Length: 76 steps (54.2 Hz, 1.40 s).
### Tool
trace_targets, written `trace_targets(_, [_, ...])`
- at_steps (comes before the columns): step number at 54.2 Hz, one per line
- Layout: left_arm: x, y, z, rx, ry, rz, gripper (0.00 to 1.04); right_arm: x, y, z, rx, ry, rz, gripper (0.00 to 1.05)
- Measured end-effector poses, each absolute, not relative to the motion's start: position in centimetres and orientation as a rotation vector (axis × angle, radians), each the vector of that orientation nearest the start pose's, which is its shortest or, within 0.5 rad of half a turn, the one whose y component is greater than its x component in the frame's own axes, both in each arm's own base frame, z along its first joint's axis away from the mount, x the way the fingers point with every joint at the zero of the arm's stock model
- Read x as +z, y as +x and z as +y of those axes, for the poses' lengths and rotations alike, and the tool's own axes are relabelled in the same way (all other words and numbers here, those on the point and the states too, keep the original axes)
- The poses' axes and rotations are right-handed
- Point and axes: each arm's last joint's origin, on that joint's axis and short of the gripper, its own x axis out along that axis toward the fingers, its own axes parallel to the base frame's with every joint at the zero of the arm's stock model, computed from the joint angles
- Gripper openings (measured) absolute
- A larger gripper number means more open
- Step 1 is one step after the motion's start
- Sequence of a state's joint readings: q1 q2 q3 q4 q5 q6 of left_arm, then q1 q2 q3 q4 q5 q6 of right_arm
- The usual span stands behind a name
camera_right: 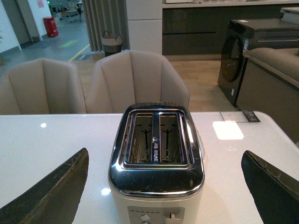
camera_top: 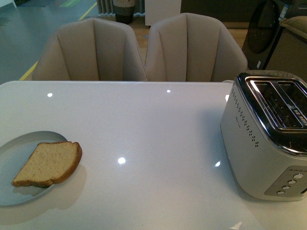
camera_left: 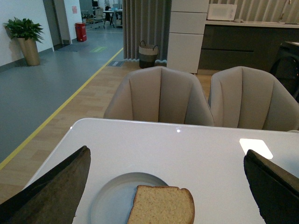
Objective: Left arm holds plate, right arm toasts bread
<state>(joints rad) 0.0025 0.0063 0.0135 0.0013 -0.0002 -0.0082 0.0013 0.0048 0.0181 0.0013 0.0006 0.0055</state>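
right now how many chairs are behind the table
2. One chair stands behind the table's left half, the other next to it, nearer the toaster. More may sit outside the views.

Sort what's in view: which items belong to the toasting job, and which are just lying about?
For the job: plate; bread lying on it, reaching over its rim; toaster, both slots empty.

Just about: two chairs; washing machine; basket; potted plant.
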Motion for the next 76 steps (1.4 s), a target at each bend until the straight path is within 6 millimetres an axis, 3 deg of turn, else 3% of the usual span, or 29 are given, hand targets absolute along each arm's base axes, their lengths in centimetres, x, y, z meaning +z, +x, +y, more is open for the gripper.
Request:
trace_targets(35, [16.8, 9.7, 0.0, 0.003, -0.008, -0.009, 0.98, 16.9, 9.7, 0.0, 0.001, 0.006, -0.015, 0.96])
trace_targets(38, [16.7, 9.7, 0.0, -0.049, -0.049, 0.082, 0.98, 16.9, 9.7, 0.0, 0.000, 0.006, -0.014, 0.96])
trace_targets(41, [16.8, 9.8, 0.2, -0.109, -0.180, 0.350, 0.98, 16.9, 9.7, 0.0, 0.003, 0.006, -0.014, 0.96])
trace_targets(44, [16.5, 9.9, 0.4, -0.109, -0.266, 0.466, 0.98, 16.9, 9.7, 0.0, 0.002, 0.006, -0.015, 0.96])
trace_targets(54, [17.1, 10.8, 1.0, -0.116, -0.351, 0.487, 0.98, 16.9, 9.7, 0.0, 0.001, 0.006, -0.015, 0.96])
trace_targets(62, [16.6, 13.6, 2.4, -0.089, -0.348, 0.467, 0.98, 16.9, 9.7, 0.0, 0.001, 0.006, -0.015, 0.96])
trace_targets(76, [14.6, 22.1, 5.9, -0.029, -0.308, 0.452, 0.98, 16.9, 9.7, 0.0, 0.001, 0.006, -0.014, 0.96])
